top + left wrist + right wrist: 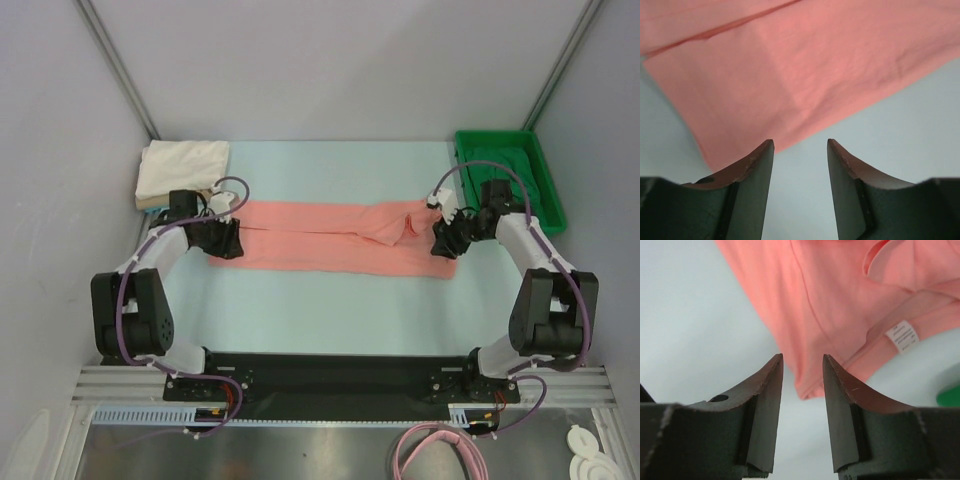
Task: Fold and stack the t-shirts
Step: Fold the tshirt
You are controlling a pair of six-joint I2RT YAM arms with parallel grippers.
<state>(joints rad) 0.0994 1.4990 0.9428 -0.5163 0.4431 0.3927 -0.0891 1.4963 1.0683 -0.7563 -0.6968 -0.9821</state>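
A salmon-pink t-shirt (330, 238) lies folded into a long strip across the middle of the table. My left gripper (226, 243) is at its left end, open and empty; the cloth's corner (790, 75) lies just beyond the fingertips. My right gripper (445, 240) is at its right end, open and empty, with the shirt's shoulder corner (812, 385) between the tips and a white neck label (902, 335) to the right. A folded white t-shirt (182, 168) lies at the back left on a tan one (148, 207). A dark green t-shirt (505, 165) lies in the tray.
A bright green plastic tray (545, 190) stands at the back right. Grey walls close in the table on three sides. The arm bases are at the near edge on a black rail (340, 372).
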